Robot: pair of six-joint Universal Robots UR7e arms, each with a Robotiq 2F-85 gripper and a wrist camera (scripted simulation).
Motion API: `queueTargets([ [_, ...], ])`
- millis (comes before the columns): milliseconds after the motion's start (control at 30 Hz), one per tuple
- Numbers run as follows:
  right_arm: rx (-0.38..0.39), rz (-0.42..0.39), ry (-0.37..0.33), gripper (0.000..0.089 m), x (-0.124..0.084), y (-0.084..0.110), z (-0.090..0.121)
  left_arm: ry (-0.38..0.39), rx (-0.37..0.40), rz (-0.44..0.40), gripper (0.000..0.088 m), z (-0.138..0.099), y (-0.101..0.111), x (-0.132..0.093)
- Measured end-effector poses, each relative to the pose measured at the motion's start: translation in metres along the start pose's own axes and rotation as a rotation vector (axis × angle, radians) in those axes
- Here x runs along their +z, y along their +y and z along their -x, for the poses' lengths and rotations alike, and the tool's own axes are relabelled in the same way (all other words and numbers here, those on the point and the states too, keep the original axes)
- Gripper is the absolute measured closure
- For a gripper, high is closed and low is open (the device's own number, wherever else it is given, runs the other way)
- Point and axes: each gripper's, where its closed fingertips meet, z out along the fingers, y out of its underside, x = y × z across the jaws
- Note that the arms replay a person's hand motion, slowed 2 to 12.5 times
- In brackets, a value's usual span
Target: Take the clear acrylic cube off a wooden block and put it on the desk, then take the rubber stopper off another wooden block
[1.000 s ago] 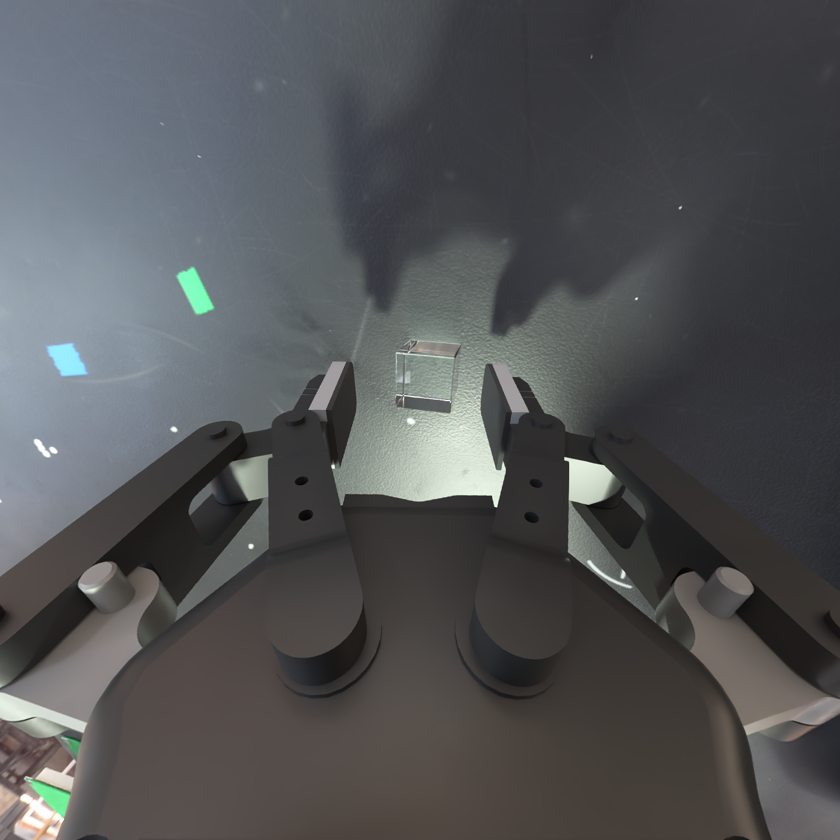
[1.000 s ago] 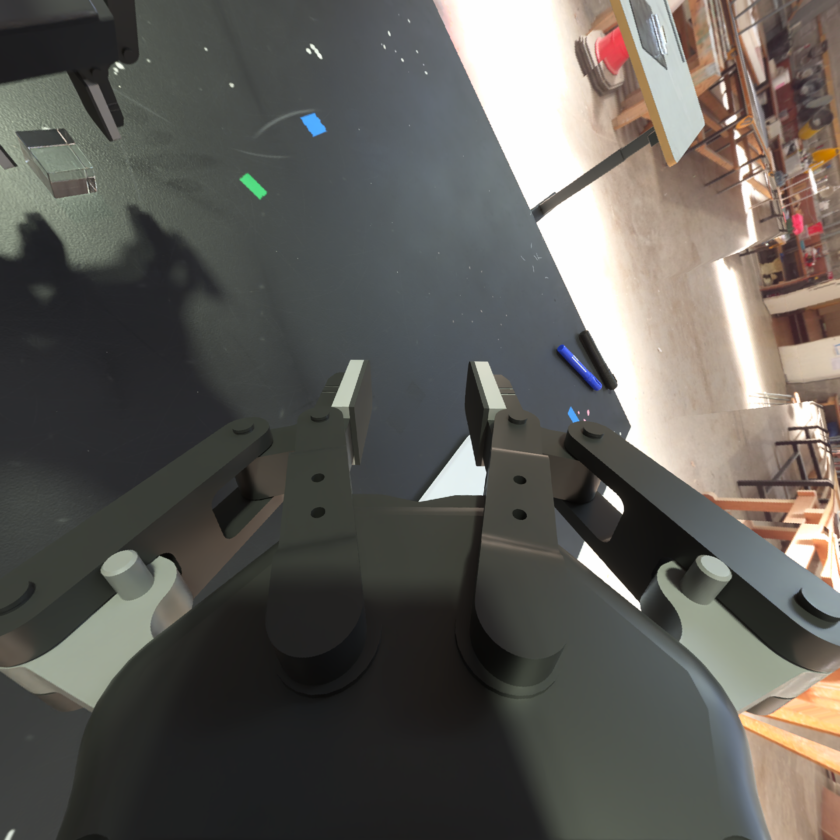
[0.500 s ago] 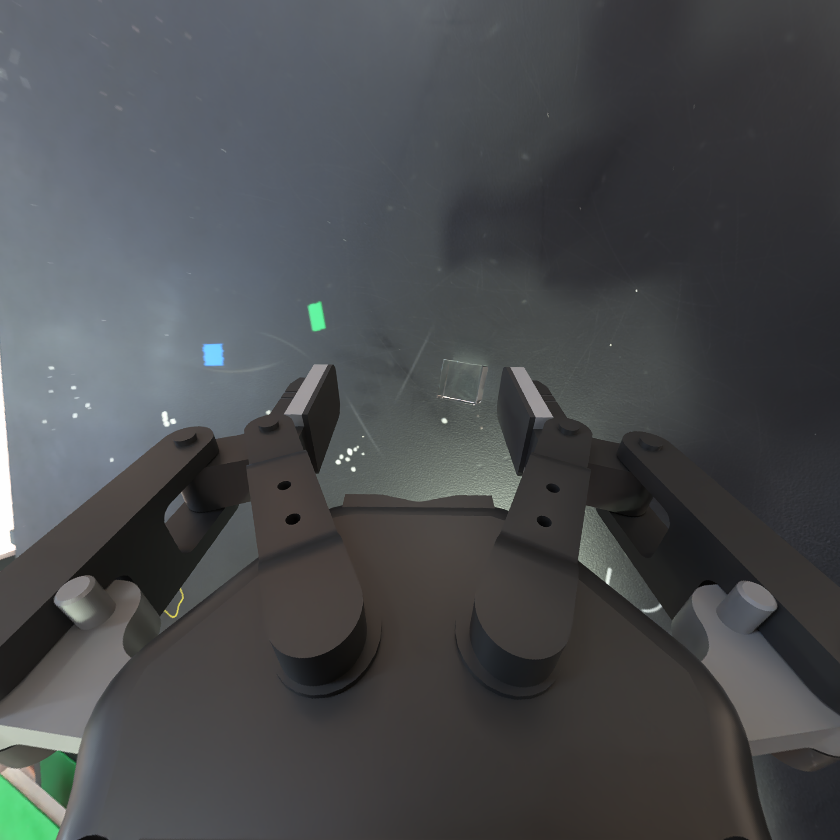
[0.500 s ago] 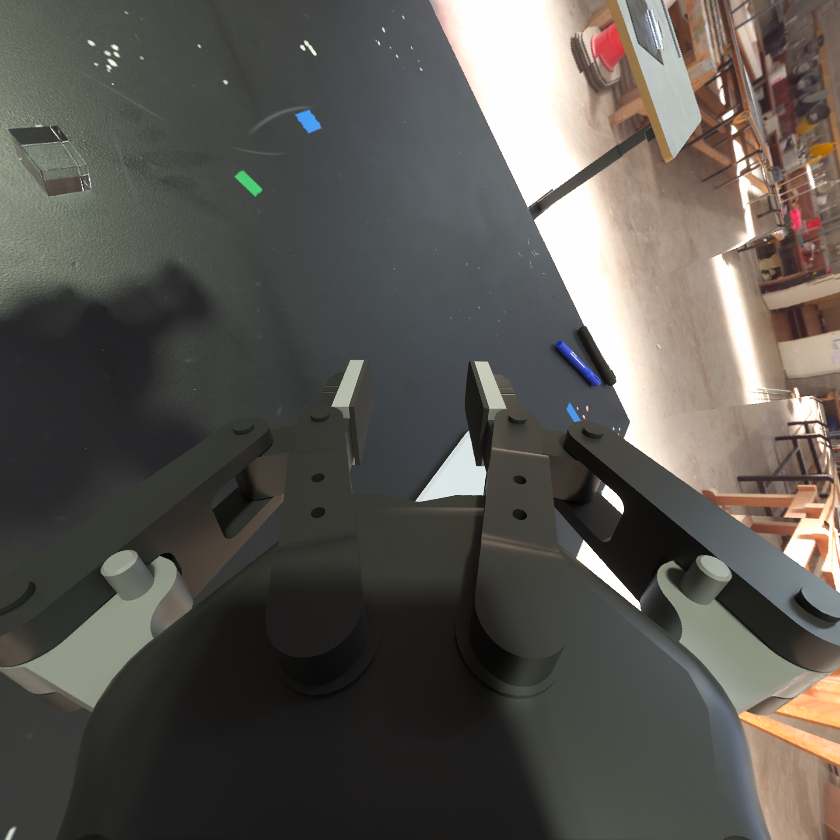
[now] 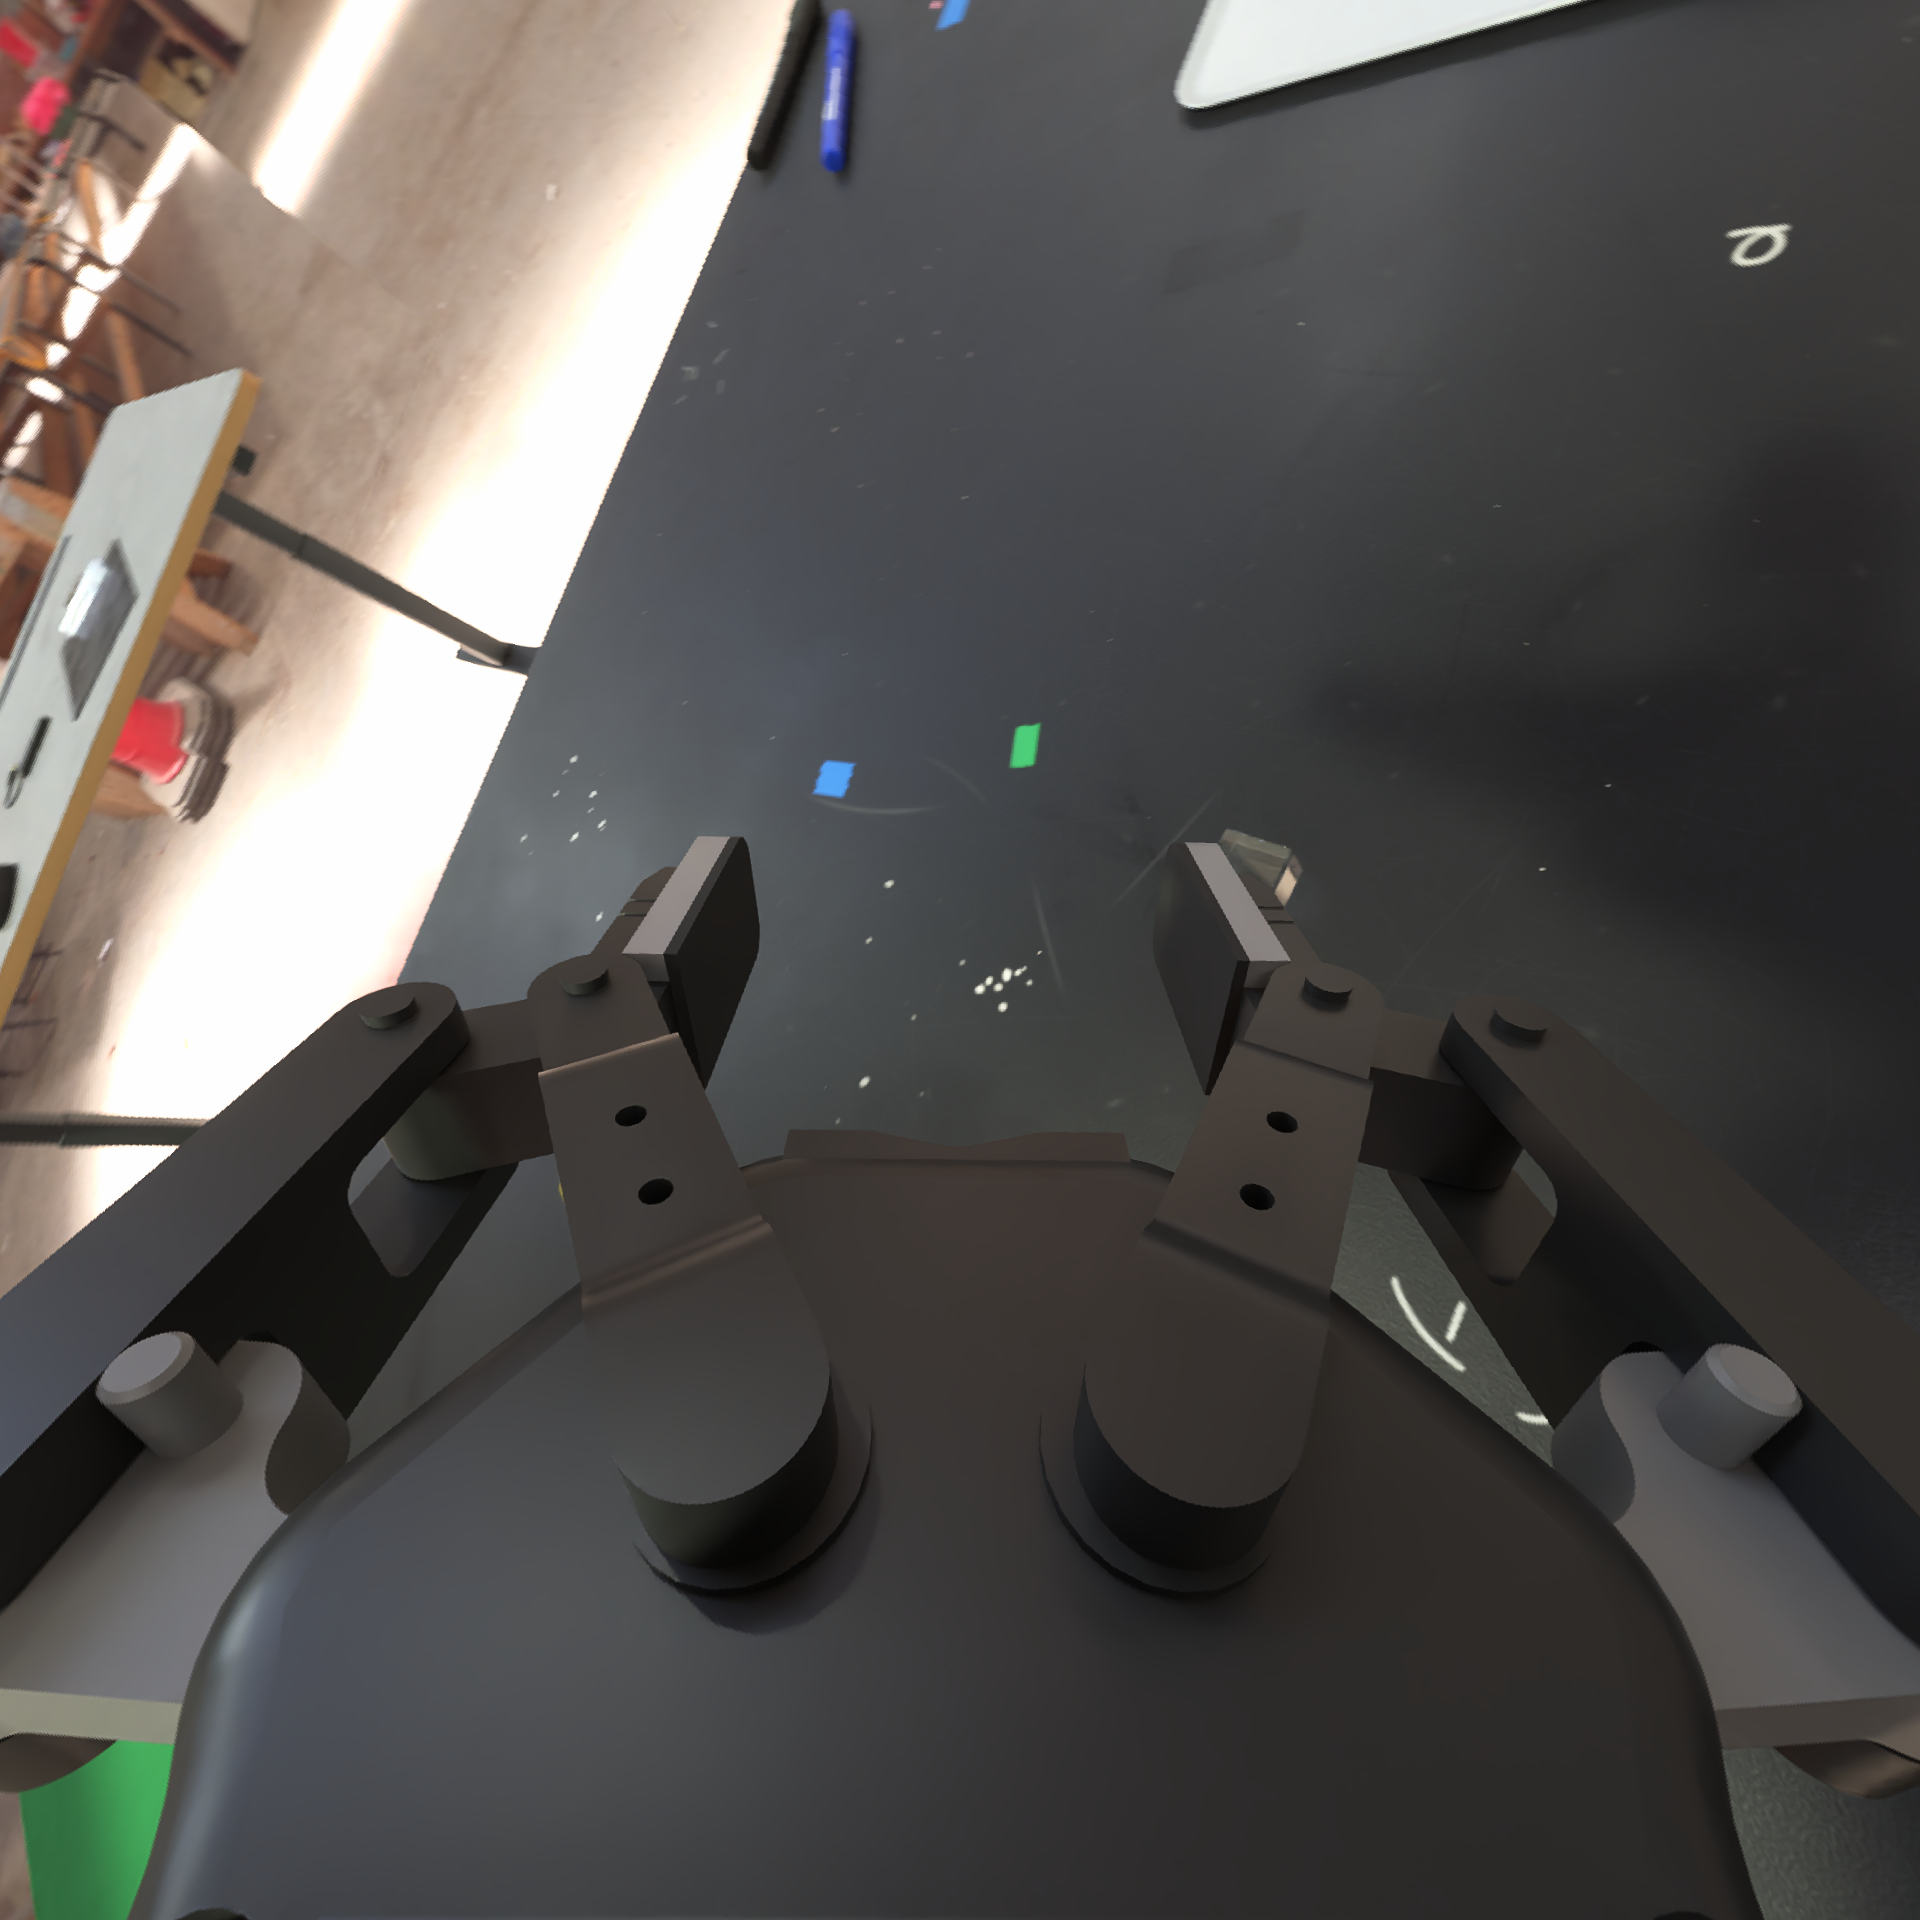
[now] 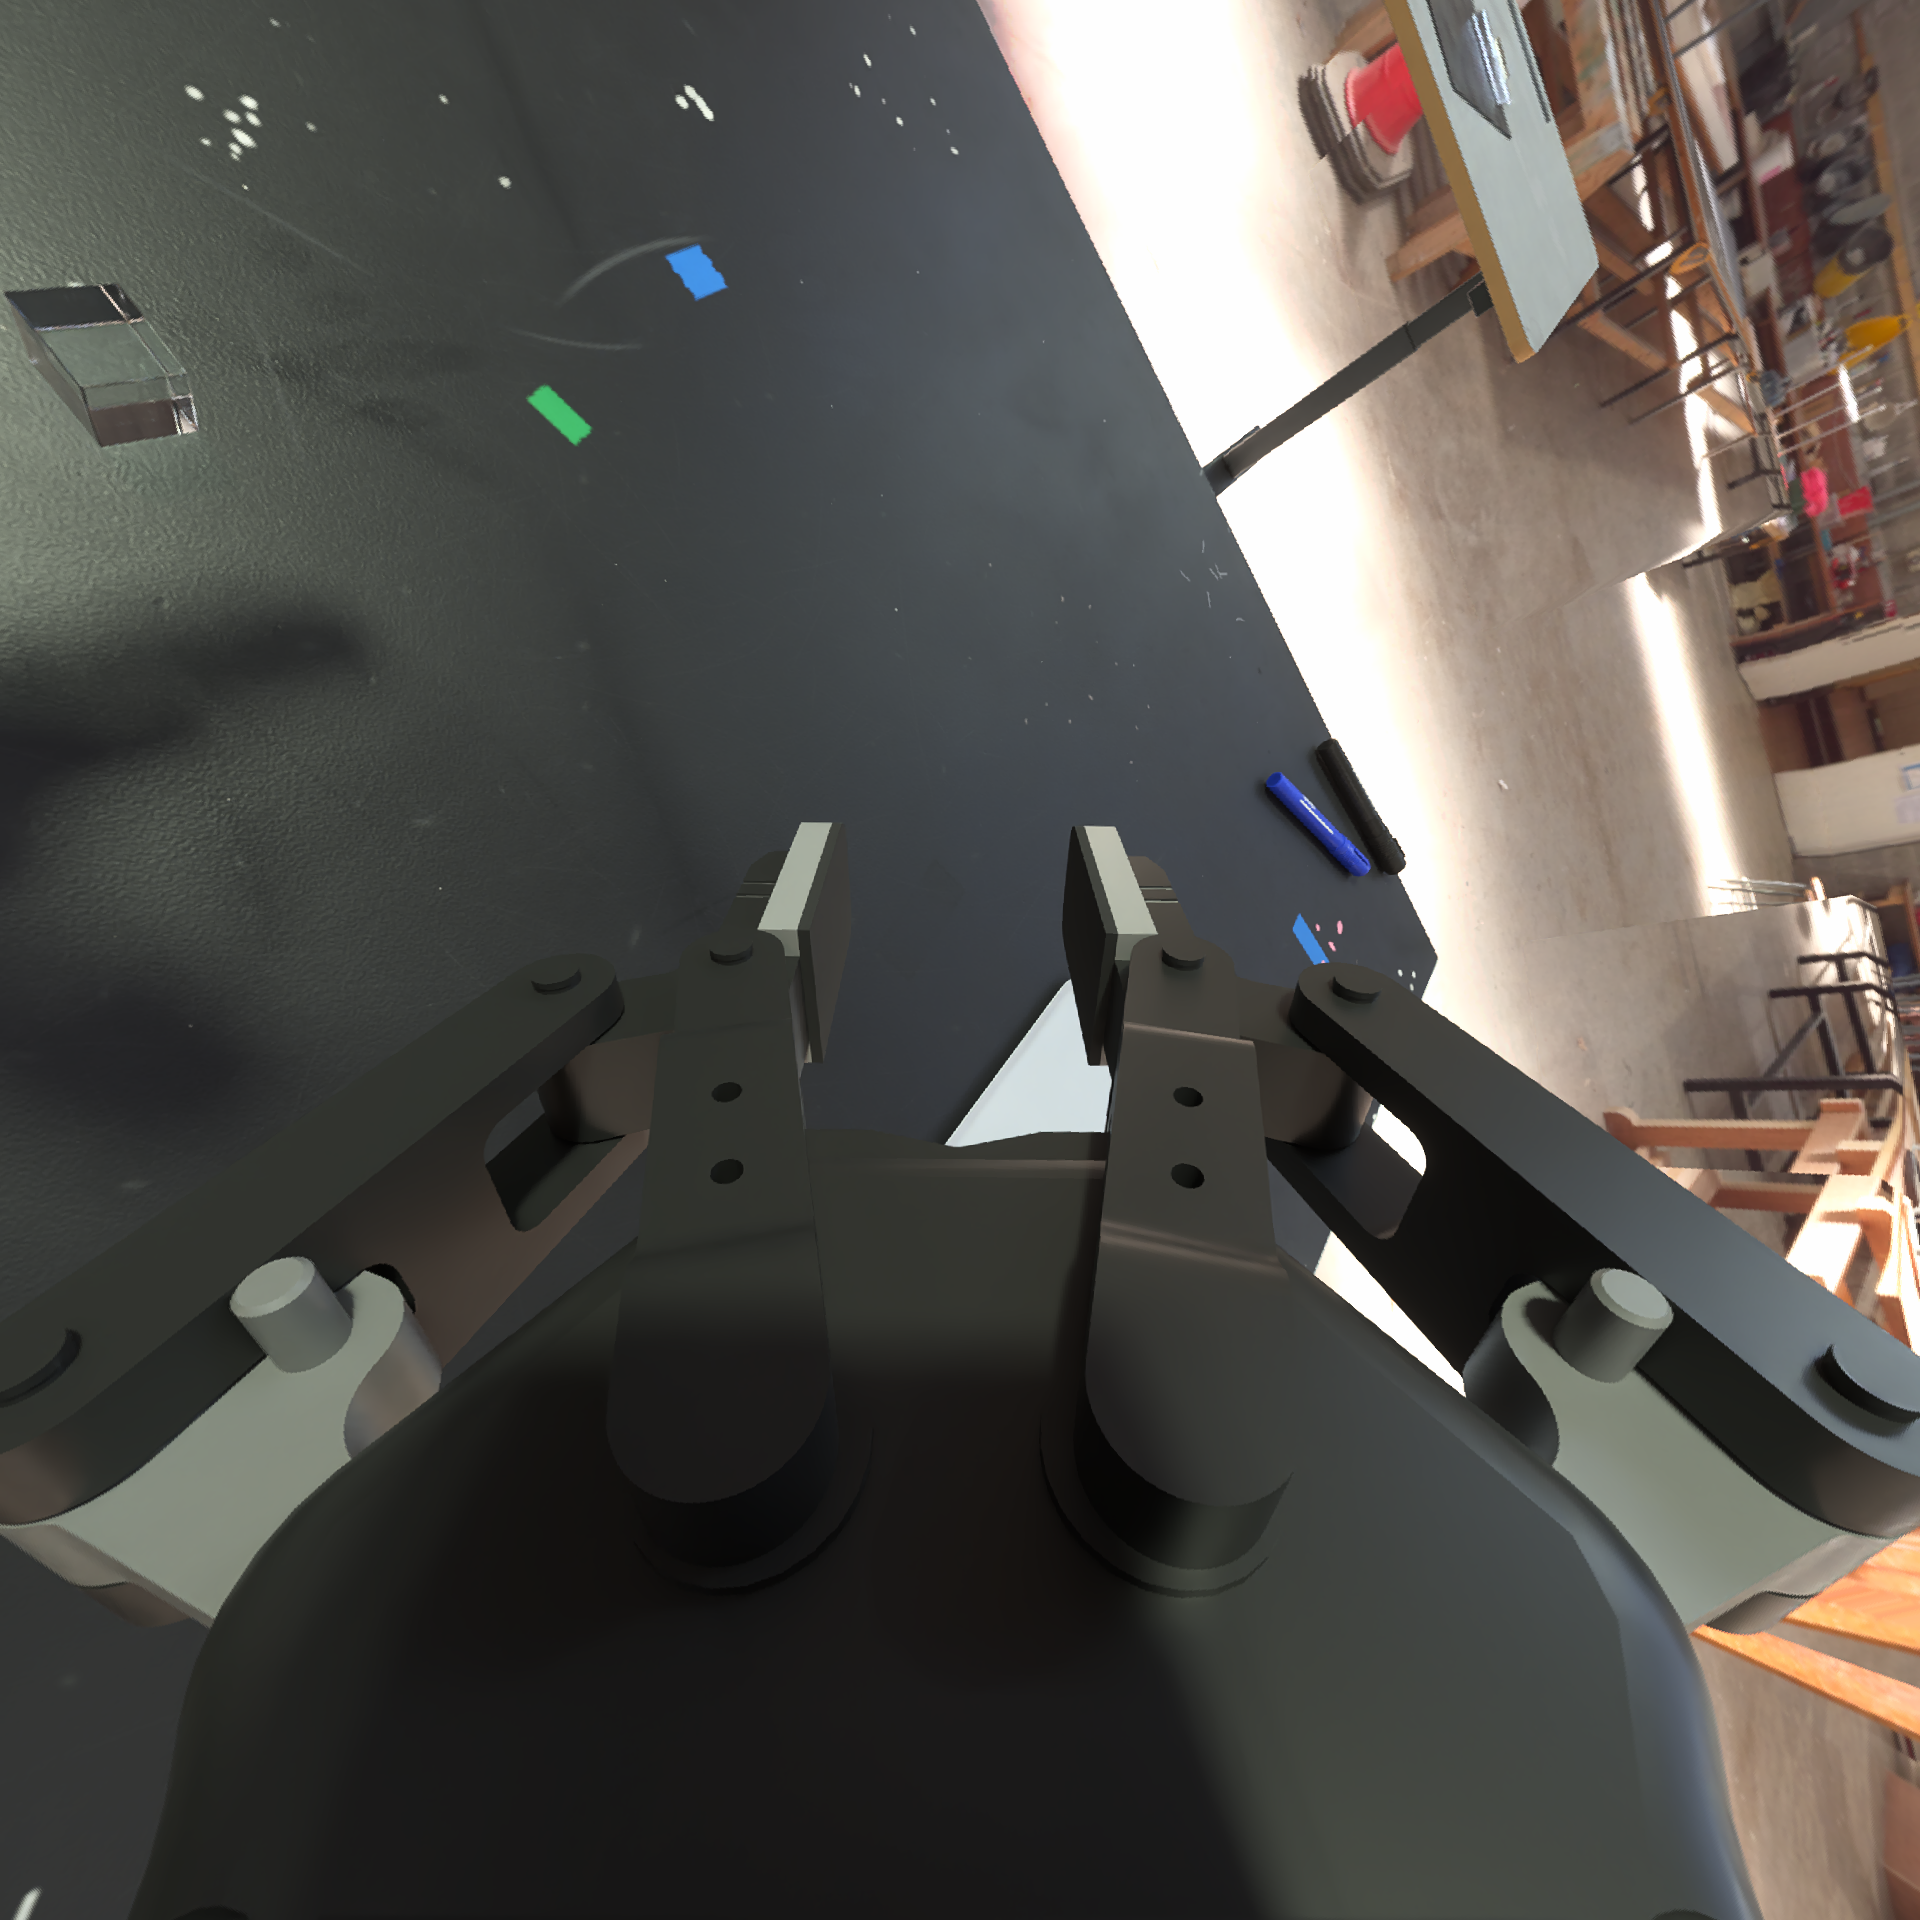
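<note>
The clear acrylic cube lies on the dark desk at the upper left of the right wrist view. In the left wrist view only a corner of the cube shows, behind my right finger's tip. My left gripper is open and empty, well above the desk, with the cube below and beyond it. My right gripper is open and empty above the desk, far from the cube. No wooden block and no rubber stopper are in view.
A blue tape patch and a green one are stuck on the desk near the cube. A blue marker and a black marker lie at the desk edge. A white sheet lies beyond. The floor drops off past the edge.
My left gripper has risen from around the cube, opened wider and tilted up, so the desk edge and markers came into view. The cube stays on the desk. My right gripper has not moved.
</note>
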Motion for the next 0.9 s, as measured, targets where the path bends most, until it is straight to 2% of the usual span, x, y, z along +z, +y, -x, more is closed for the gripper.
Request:
queueTargets([
  [233, -0.006, 0.006, -0.002, 0.0519, 0.002, 0.000, 0.001, -0.119, -0.092, 0.030, 0.0173, 0.023, 0.029, -0.036],
  [467, -0.013, 0.015, -0.007, 0.0520, 0.004, -0.002, 0.003, -0.181, -0.160, 0.142, 0.0144, 0.035, 0.075, -0.061],
  [700, -0.020, 0.023, -0.019, 0.0519, 0.008, -0.003, 0.006, -0.158, -0.177, 0.272, 0.0144, 0.031, 0.124, -0.070],
  [900, -0.029, 0.040, -0.024, 0.0517, 0.012, -0.003, 0.009, -0.102, -0.145, 0.376, 0.0169, 0.022, 0.161, -0.069],
])
